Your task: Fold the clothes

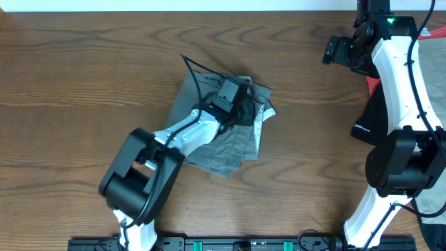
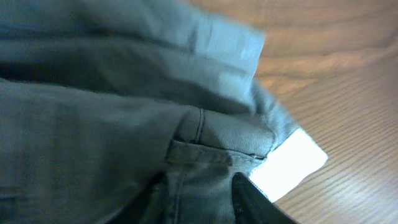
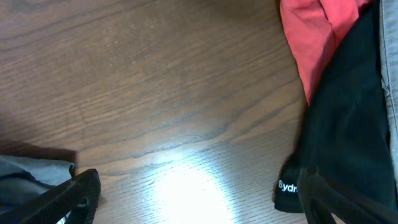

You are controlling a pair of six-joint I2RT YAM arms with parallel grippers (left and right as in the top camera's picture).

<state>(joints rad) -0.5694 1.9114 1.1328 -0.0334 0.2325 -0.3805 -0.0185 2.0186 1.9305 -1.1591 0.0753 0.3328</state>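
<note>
The left arm (image 1: pixel 188 132) reaches diagonally forward and rightward from its base, with the wrist bent and the left gripper (image 1: pixel 240 106) pointing down. Two dark fingers show in its wrist view, a small gap apart. The right arm (image 1: pixel 397 77) stretches straight forward. The right gripper (image 3: pixel 196 190) is turned leftward, its fingers spread wide apart.

Left gripper (image 1: pixel 242 106) — jaws perhaps buried in blurred shorts (image 2: pixel 124 93) — slightly open.
</note>
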